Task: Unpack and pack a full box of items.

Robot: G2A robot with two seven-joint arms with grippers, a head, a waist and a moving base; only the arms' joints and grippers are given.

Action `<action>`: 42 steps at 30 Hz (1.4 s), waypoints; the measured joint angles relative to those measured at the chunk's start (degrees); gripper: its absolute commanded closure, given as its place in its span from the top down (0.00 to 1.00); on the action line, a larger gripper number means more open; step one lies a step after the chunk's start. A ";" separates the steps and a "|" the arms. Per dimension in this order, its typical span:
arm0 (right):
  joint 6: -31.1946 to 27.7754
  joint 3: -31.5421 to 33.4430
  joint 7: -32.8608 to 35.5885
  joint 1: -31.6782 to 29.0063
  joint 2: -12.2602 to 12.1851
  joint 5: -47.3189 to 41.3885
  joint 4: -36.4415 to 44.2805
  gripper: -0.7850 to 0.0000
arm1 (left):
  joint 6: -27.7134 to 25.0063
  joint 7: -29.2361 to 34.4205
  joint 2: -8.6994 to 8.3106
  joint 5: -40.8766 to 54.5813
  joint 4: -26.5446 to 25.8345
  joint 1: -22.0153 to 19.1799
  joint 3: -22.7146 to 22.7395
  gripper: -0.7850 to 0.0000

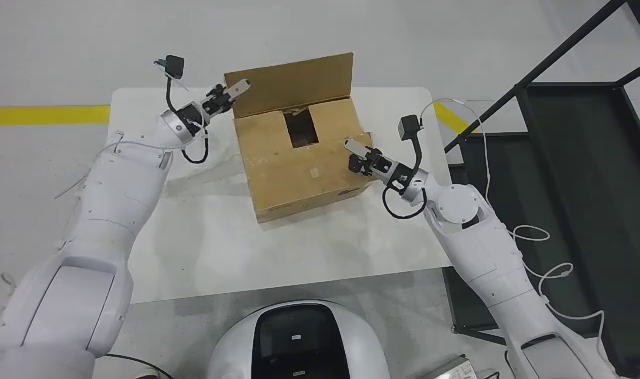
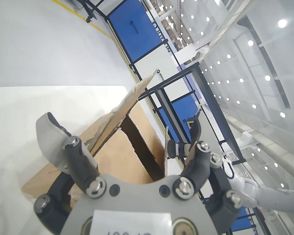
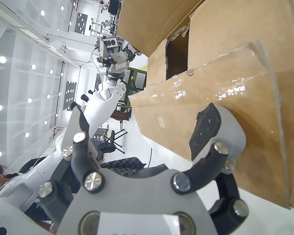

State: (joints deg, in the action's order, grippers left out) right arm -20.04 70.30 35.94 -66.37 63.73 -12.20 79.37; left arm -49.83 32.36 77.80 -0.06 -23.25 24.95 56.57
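A brown cardboard box (image 1: 295,164) stands in the middle of the white table (image 1: 200,229). Its back flap (image 1: 290,84) is raised, and a dark gap (image 1: 302,127) shows between the top flaps. My left gripper (image 1: 235,91) is open at the raised flap's left corner; in the left wrist view the flap's edge (image 2: 127,101) runs between the spread fingers (image 2: 51,133). My right gripper (image 1: 358,151) is open at the box's right side. One of its pads (image 3: 205,128) lies against the taped side flap (image 3: 210,91), which stands partly lifted.
A black metal frame (image 1: 560,99) and platform stand just off the table's right edge. A yellow line (image 1: 50,114) crosses the floor at the left. Bare table surface lies in front of the box and to its left.
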 measured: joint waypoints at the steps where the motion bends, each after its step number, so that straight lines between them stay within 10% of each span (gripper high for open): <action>1: 0.00 0.00 0.00 0.00 0.00 0.00 0.00 1.00 | -0.74 0.95 -0.12 -0.19 0.00 -0.04 0.01 1.00; 12: 0.00 0.00 0.00 0.00 0.00 0.00 0.00 1.00 | -6.48 11.51 -2.25 0.72 -4.71 2.17 1.04 1.00; 42: 5.78 -4.63 -13.96 9.69 3.57 -2.96 -9.99 1.00 | 5.13 24.04 -7.96 5.96 -25.89 13.34 6.18 1.00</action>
State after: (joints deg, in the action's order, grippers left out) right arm -14.26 65.67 21.99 -56.69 67.30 -15.16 69.38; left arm -44.70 56.40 69.84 5.91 -49.14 38.29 62.75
